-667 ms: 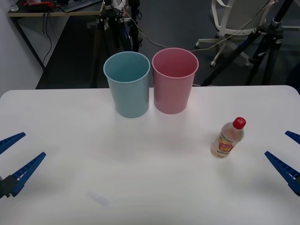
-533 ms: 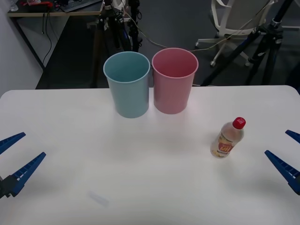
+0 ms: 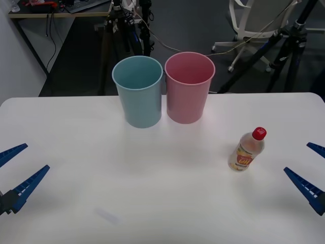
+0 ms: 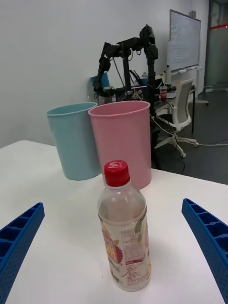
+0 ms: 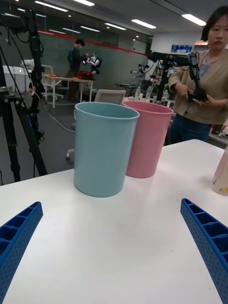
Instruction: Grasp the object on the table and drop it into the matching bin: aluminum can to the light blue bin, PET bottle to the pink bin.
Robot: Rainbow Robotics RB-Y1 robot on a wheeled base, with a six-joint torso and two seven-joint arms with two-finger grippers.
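Nothing grasped yet: small clear red-capped plastic bottle (image 3: 247,150) upright, right of centre, on white table (image 3: 152,193). Both blue grippers, left (image 3: 17,170) and right (image 3: 311,173), spread wide, empty. Tall pink bin (image 3: 189,86) awaiting.

My left wrist view cuts the PET bottle (image 5: 221,176) at the picture's edge, leaving a sliver. Its label lettering stays too small to read. My right gripper (image 3: 309,172) runs past the front view's edge.
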